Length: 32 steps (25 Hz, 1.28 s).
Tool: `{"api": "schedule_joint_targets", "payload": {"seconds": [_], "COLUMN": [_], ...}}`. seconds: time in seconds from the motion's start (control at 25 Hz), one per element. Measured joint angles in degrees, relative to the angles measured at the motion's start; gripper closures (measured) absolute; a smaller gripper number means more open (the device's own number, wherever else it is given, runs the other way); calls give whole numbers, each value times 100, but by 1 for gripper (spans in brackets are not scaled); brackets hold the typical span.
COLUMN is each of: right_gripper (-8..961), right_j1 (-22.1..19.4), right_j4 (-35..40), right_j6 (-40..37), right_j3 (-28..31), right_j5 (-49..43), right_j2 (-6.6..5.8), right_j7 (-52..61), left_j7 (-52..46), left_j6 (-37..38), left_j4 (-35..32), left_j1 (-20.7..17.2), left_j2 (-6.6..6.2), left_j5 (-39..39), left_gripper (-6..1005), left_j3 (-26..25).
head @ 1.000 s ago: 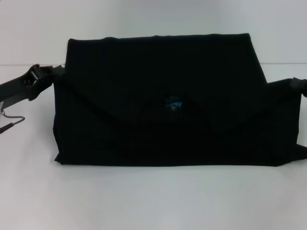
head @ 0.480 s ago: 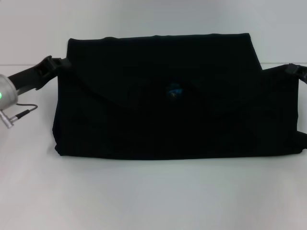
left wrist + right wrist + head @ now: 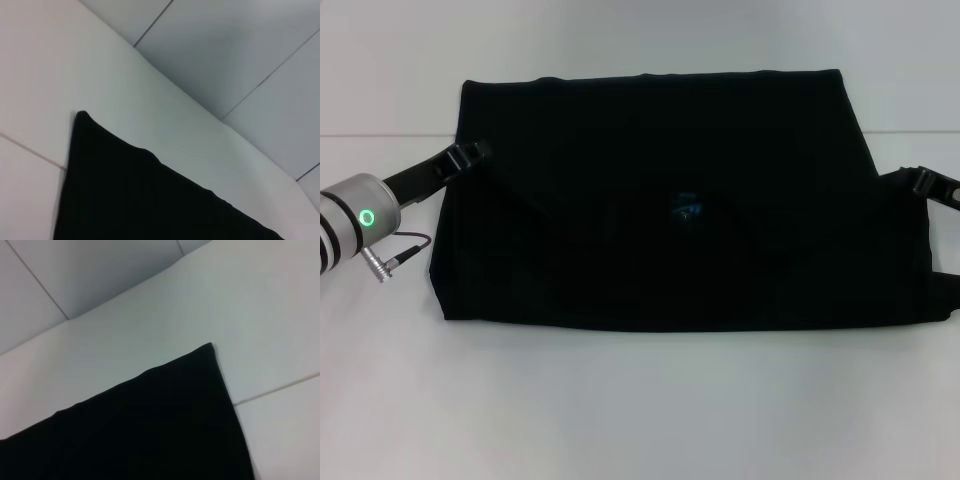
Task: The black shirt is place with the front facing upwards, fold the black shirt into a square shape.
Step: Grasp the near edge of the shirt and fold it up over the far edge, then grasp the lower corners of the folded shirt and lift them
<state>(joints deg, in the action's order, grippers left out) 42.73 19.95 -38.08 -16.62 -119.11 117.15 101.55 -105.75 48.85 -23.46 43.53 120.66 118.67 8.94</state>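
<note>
The black shirt lies flatter on the desk than before; the left gripper and right gripper have lowered at its side edges, finger states unclear.

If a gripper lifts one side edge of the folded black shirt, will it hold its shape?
Probably not. The black shirt lies flat in soft layered folds, so it would likely droop and unfold. Its wide, thin cloth would probably drag and bunch on the white table rather than slide.
</note>
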Motion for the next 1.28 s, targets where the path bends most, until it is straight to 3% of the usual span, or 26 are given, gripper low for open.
{"api": "schedule_joint_targets", "payload": {"seconds": [0.04,0.24,0.32,0.4,0.56,0.8,0.84,1.04,1.12,1.28], "right_gripper": [823,817,815,617,458,184,135,123,121,122], "right_j1": [6,-38,-85,-150,-398,-1074,-1175,-1465,-1515,-1561], "right_j4": [0,38,66,105,277,415,414,416,401,281], "right_j6": [27,-13,-161,-428,-972,-2367,-2684,-3823,-3953,-4088], "right_j3": [-3,-8,-6,13,29,22,10,-329,-441,-618], "right_j5": [3,8,8,14,329,1379,1462,999,767,562], "right_j2": [13,32,28,7,-20,-53,-56,-22,46,238], "right_j7": [-25,-42,-79,-142,-229,-1287,-1580,-3140,-3504,-4014], "left_j7": [16,46,66,104,151,-314,-413,-1276,-1385,-1453], "left_j6": [-34,-186,-268,-395,-353,1089,1367,1674,1913,2416], "left_j4": [0,-1,-1,-1,-11,5,2,-13,-111,-499], "left_j1": [-2,-26,-41,-55,-137,-480,-546,-836,-930,-1028], "left_j2": [4,9,9,-10,-102,-521,-624,-1060,-1134,-1154], "left_j5": [-25,-50,-51,-49,-30,-62,-23,7,34,429], "left_gripper": [870,641,604,567,493,439,439,439,438,420], "left_j3": [1,5,6,7,14,86,237,1523,1895,2204]}}
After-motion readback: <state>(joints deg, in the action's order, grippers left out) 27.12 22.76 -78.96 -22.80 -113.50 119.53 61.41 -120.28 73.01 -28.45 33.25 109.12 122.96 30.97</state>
